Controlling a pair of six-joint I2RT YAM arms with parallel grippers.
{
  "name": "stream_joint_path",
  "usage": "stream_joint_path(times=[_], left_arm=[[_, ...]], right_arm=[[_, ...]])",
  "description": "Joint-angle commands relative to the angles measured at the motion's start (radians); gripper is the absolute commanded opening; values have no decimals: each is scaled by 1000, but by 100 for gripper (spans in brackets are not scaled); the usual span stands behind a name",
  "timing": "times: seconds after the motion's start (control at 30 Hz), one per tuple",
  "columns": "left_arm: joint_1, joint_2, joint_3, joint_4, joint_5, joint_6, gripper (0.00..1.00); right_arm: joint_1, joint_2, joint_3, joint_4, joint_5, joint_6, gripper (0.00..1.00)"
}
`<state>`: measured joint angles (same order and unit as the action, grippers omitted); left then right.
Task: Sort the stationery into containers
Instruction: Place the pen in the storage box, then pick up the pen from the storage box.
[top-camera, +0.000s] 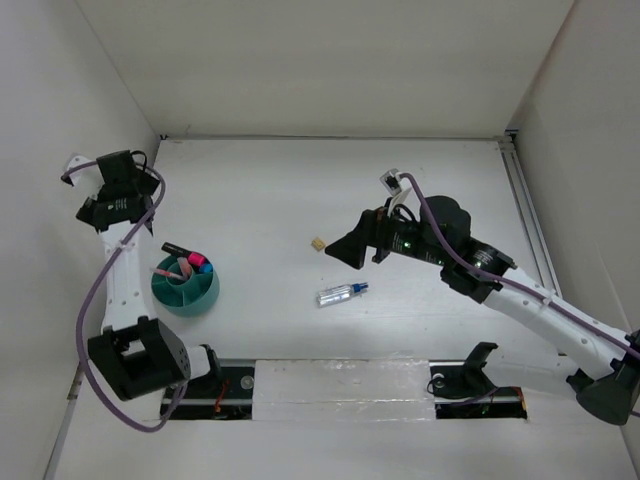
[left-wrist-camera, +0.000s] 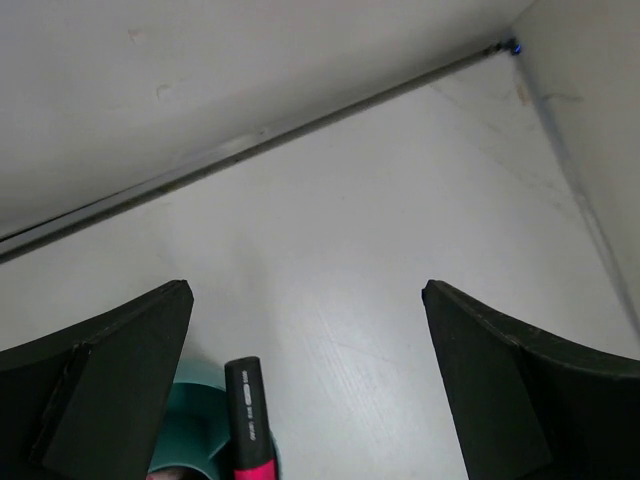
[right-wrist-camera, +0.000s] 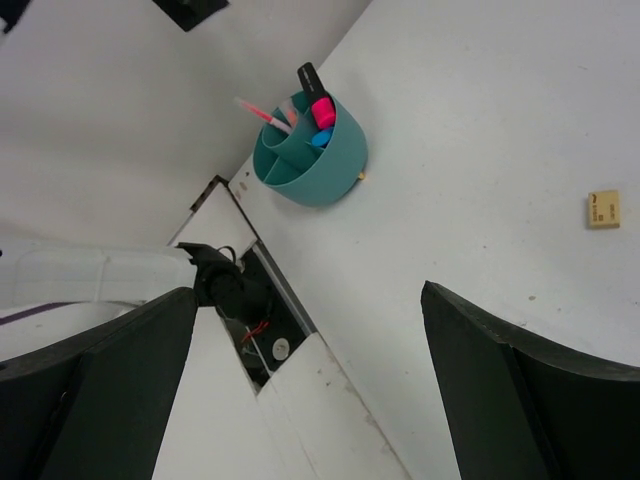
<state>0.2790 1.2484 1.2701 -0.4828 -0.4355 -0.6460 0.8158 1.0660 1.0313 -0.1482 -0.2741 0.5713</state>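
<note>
The teal cup (top-camera: 186, 286) stands at the front left and holds a black marker with a pink end (top-camera: 180, 250) and other pieces. In the right wrist view the cup (right-wrist-camera: 315, 165) shows the marker (right-wrist-camera: 313, 88), a thin pink stick (right-wrist-camera: 262, 113) and a blue piece. A clear blue-capped bottle (top-camera: 341, 293) and a small beige eraser (top-camera: 317, 243) lie mid-table. My right gripper (top-camera: 350, 250) hovers open and empty above them; it sees the eraser (right-wrist-camera: 603, 209). My left gripper (left-wrist-camera: 305, 380) is open and empty behind the cup (left-wrist-camera: 200, 425), near the marker (left-wrist-camera: 245, 400). No orange pencils show.
White walls close the table at the back and both sides. A metal rail (top-camera: 530, 220) runs along the right edge. The arms' mounting bar with wires (right-wrist-camera: 240, 300) lies along the front edge.
</note>
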Motion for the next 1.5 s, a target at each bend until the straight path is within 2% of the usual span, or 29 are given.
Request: stream_joint_path(times=[0.0, 0.3, 0.57, 0.9, 1.2, 1.37, 1.47], left_arm=[[15, 59, -69, 15, 153, 95, 100], [15, 123, -60, -10, 264, 128, 100], [15, 198, -101, -10, 264, 94, 100], [15, 198, -141, -10, 219, 63, 98], [15, 198, -160, -20, 208, 63, 81], [15, 207, -169, -11, 218, 63, 66], [15, 207, -169, -11, 218, 63, 65]], right_arm=[[-9, -28, 1, 61, -28, -19, 100], [-9, -8, 1, 61, -50, -19, 100], [-9, -8, 1, 61, -39, -19, 100], [-9, -8, 1, 61, -30, -19, 100], [-18, -17, 1, 61, -20, -19, 100], [-18, -26, 1, 61, -11, -19, 100], [-18, -26, 1, 61, -11, -19, 100]])
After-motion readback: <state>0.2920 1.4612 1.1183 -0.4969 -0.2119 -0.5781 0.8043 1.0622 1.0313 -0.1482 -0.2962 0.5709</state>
